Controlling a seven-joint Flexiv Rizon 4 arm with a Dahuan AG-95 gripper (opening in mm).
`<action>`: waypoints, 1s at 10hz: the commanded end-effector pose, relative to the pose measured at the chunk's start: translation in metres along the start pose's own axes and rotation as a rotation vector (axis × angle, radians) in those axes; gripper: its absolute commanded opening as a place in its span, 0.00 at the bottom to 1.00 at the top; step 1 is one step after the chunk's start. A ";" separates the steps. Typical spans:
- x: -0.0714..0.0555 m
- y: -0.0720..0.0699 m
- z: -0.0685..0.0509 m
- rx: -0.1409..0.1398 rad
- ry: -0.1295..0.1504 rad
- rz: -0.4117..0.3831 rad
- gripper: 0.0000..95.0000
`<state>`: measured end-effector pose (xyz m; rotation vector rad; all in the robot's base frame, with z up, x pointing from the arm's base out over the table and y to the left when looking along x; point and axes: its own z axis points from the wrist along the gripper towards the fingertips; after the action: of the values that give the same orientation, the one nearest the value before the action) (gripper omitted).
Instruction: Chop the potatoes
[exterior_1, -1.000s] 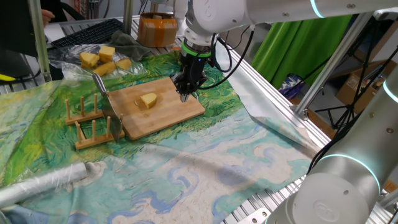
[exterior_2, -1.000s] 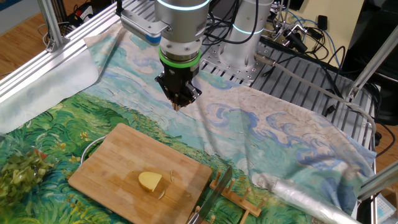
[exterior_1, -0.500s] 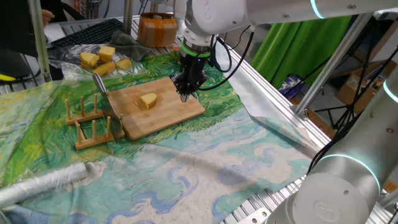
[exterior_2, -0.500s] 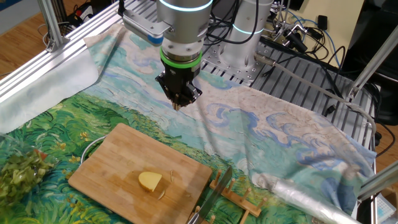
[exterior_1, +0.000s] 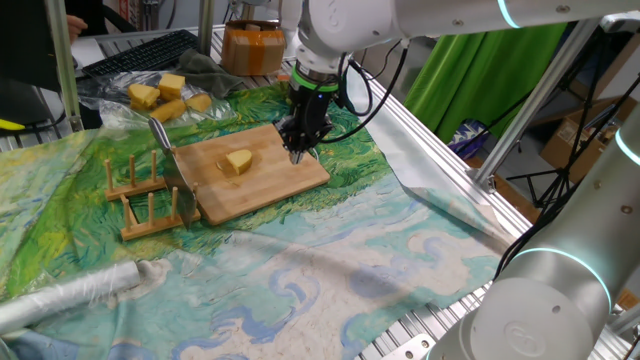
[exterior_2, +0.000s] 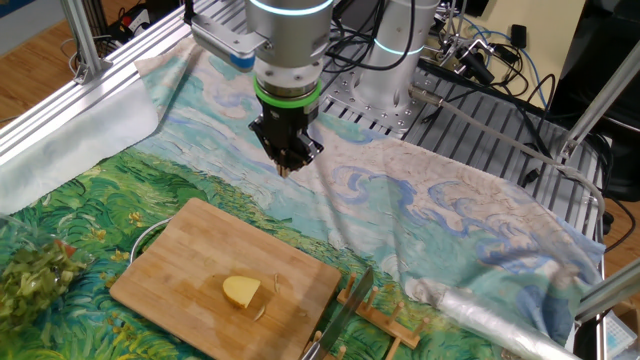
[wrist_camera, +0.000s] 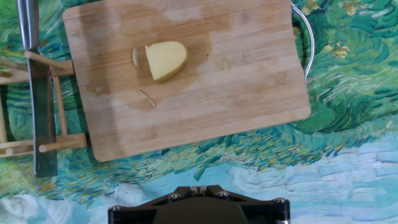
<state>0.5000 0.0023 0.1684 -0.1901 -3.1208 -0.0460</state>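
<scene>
One gripper (exterior_2: 287, 166) hangs in the air above the painted cloth (exterior_2: 420, 215), just past the far edge of the wooden cutting board (exterior_2: 190, 270) in the other fixed view. Its two fingers come together in a point and nothing is between them. In the hand view the dark base of the gripper shows at the bottom, and the tips of the closed fingers can just be seen there.

Going near to far in the one fixed view: a roll of clear plastic wrap (exterior_1: 70, 293) lies on the cloth at the front. Next comes a small wooden rack (exterior_1: 150, 195) with pegs, and a knife (exterior_1: 170, 160) stands in it with the handle up. Just beside the rack is the cutting board (exterior_1: 255, 175). The potato piece (exterior_1: 238, 162) sits on the board, about in the middle. It is pale yellow with one flat cut side and one round side. In the hand view the potato piece (wrist_camera: 165, 60) has a thin slice leaning on its flat end, and a tiny scrap lies near it on a wet patch of the board (wrist_camera: 249, 74). The gripper (exterior_1: 298, 150) is over the board's edge, apart from the potato.

Farther back, bigger yellow potato chunks (exterior_1: 165, 95) lie on clear plastic. Behind them is an orange-brown tub (exterior_1: 252, 48)

No writing can be read on anything
</scene>
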 end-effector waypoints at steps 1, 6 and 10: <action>-0.001 0.000 0.000 -0.006 -0.006 -0.004 0.00; -0.001 0.000 0.000 0.006 -0.006 0.015 0.00; -0.005 0.007 0.005 -0.004 -0.009 -0.003 0.00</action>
<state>0.5063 0.0095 0.1642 -0.1894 -3.1212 -0.0721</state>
